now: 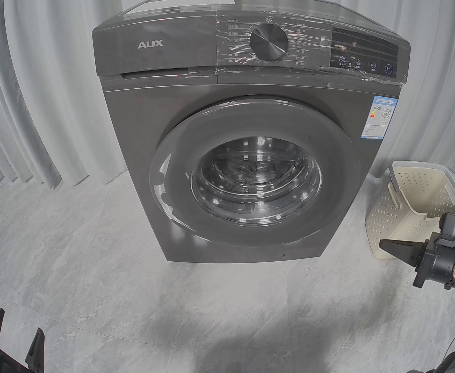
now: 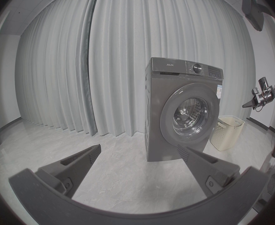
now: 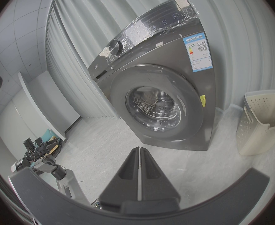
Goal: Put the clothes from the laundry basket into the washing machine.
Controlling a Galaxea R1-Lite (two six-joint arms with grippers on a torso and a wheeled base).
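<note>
The left gripper (image 1: 19, 323) hangs low over the pale stone-look floor (image 1: 134, 265), fingers spread wide and holding nothing. The right gripper (image 1: 388, 244) has its fingers pressed together, also empty, and points toward the washing machine (image 1: 253, 130), which stands ahead of both claws with its round door slightly ajar. The cream laundry basket (image 1: 424, 192) sits on the floor just beyond the right claw, beside the machine and before a grey curtain (image 1: 41, 79).

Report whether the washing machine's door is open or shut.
Open, slightly ajar. The round door stands slightly out from the front of the washing machine, with a gap along its right edge in the right wrist view.
</note>
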